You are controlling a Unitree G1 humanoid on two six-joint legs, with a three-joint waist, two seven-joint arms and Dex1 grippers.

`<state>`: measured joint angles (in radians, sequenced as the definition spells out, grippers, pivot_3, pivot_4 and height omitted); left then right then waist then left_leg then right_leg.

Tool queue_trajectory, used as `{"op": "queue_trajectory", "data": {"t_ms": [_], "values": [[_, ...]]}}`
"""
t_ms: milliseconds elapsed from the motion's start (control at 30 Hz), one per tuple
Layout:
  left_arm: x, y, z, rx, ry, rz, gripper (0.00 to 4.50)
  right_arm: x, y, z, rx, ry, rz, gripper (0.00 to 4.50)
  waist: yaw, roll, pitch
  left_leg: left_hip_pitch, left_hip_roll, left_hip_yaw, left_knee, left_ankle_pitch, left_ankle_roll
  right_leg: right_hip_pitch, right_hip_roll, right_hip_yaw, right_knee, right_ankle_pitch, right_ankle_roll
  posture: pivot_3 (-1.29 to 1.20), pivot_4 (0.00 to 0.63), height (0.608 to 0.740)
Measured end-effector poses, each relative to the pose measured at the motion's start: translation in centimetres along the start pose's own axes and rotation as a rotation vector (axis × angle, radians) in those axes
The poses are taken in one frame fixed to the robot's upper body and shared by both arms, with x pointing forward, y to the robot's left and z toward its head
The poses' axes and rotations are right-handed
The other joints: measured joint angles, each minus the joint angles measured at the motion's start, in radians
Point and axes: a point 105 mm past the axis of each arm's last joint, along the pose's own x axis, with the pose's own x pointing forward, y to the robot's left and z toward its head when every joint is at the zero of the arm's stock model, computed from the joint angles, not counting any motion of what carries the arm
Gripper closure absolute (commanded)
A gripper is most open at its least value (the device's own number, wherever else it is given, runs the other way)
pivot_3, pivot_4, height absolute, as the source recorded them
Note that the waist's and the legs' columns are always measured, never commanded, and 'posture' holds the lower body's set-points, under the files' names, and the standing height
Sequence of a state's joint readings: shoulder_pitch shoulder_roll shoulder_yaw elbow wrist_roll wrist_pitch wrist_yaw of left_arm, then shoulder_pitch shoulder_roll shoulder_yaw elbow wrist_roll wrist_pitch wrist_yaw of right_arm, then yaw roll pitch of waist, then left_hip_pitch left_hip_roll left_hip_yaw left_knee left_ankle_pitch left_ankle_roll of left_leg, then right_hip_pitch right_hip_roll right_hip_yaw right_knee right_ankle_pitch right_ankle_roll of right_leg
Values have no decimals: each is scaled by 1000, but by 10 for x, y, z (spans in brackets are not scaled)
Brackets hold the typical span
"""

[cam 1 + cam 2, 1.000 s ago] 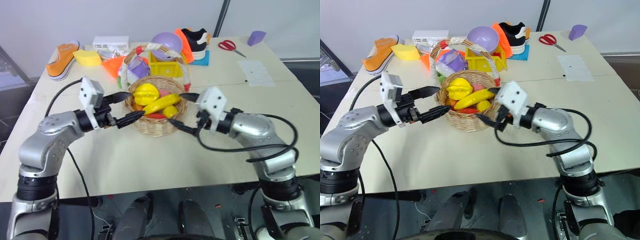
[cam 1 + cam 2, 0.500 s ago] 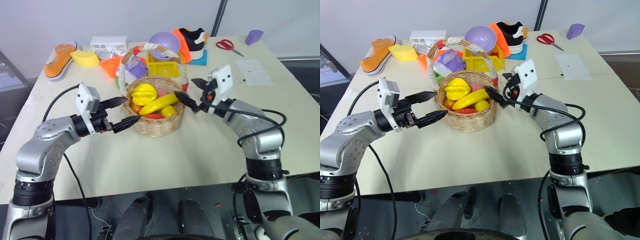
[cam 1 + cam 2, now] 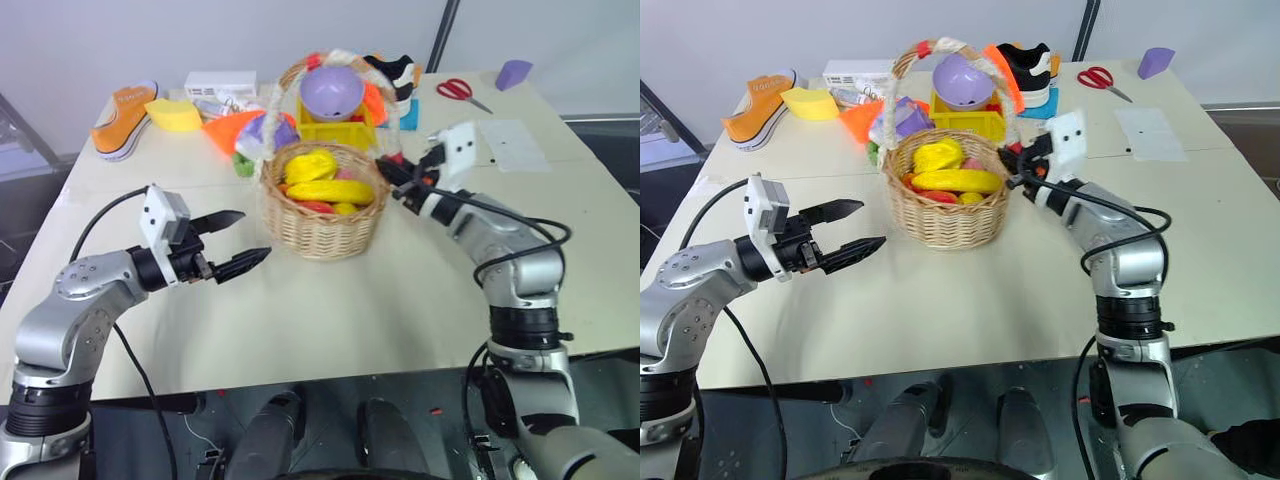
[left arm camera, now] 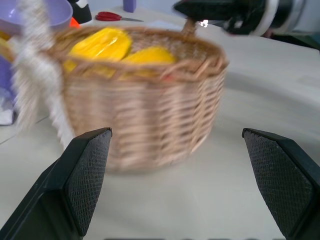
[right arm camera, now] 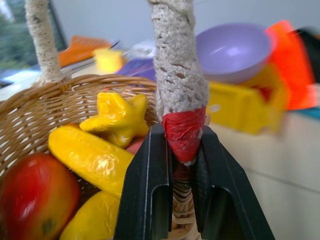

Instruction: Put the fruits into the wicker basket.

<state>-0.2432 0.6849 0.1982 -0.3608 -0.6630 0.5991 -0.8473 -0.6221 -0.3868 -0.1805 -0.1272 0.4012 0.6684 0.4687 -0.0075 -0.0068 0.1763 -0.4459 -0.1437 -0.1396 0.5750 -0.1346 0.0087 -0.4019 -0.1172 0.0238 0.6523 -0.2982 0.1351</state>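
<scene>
Since the earlier frames, the right gripper (image 5: 181,165) has moved from beside the basket (image 3: 322,220) to the foot of the handle (image 5: 176,70) and clamped on it, at its red-taped end. The left gripper (image 3: 238,243) has drawn back from the basket; its fingers stand wide apart, holding nothing. The tan woven basket contains the banana (image 5: 90,155) and the ridged star fruit (image 5: 117,117), lying touching each other among other toy fruit.
</scene>
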Motion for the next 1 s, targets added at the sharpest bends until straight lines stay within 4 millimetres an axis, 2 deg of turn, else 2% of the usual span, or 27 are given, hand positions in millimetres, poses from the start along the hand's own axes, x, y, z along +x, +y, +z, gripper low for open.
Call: {"op": "queue_trajectory", "data": {"t_ms": [33,167,267,400,500,600,667,700,767,900,967,1000], "values": [[2,0,2,5,-4,-4,0,-10,-11,7,-19,-12,-34,4417,3,0,0,-1,0,0,0,0,0,0,0,0,0,0,0,0,150,740],[8,-3,4,5,-17,-31,0,-69,-77,38,-124,-28,-283,4417,21,0,0,-1,0,1,0,0,0,0,-1,0,-1,-1,-2,0,150,740],[15,-6,5,-1,-28,-62,0,-104,-108,48,-161,-24,-423,4417,18,0,0,-1,0,1,0,0,0,5,-1,0,-1,-2,-3,0,150,740],[26,-8,8,-5,-53,-95,0,-127,-139,38,-165,12,-572,4417,-1,0,0,0,0,3,1,1,2,5,-1,1,-1,-2,-3,0,150,740],[34,-13,12,9,-72,-124,0,-142,-160,17,-152,68,-673,4417,-6,1,0,0,0,3,1,1,2,5,-1,1,-1,-2,-3,0,150,740],[36,-14,11,3,-70,-131,0,-151,-169,3,-141,97,-719,3079,-8,3,1,0,0,3,1,2,3,5,-1,1,-1,-1,-2,0,150,740],[37,-15,10,1,-68,-136,0,-151,-170,3,-149,89,-720,2160,-8,4,1,0,0,3,1,2,3,5,-1,1,0,0,-1,0,150,740],[38,-16,10,-1,-68,-139,0,-152,-169,4,-157,84,-718,1517,-7,4,1,0,0,3,1,2,3,6,-1,1,0,0,-1,0,150,740],[38,-16,9,-2,-69,-140,0,-155,-167,4,-183,95,-713,515,-4,4,1,0,0,3,1,2,3,6,-1,1,-1,-1,-1,0,150,740],[37,-13,7,-9,-62,-134,0,-169,-156,-1,-247,153,-680,515,5,4,1,0,0,3,2,1,3,7,-1,0,-1,-2,-3,0,150,740],[36,-9,5,-9,-56,-122,0,-182,-154,-3,-257,173,-673,515,9,4,1,0,0,3,2,1,3,7,-1,1,-1,-2,-3,0,150,740],[36,-5,4,-7,-55,-109,0,-195,-150,-7,-266,200,-663,515,15,4,1,0,0,3,2,1,3,7,-1,0,-1,-2,-3,0,150,740]]}}
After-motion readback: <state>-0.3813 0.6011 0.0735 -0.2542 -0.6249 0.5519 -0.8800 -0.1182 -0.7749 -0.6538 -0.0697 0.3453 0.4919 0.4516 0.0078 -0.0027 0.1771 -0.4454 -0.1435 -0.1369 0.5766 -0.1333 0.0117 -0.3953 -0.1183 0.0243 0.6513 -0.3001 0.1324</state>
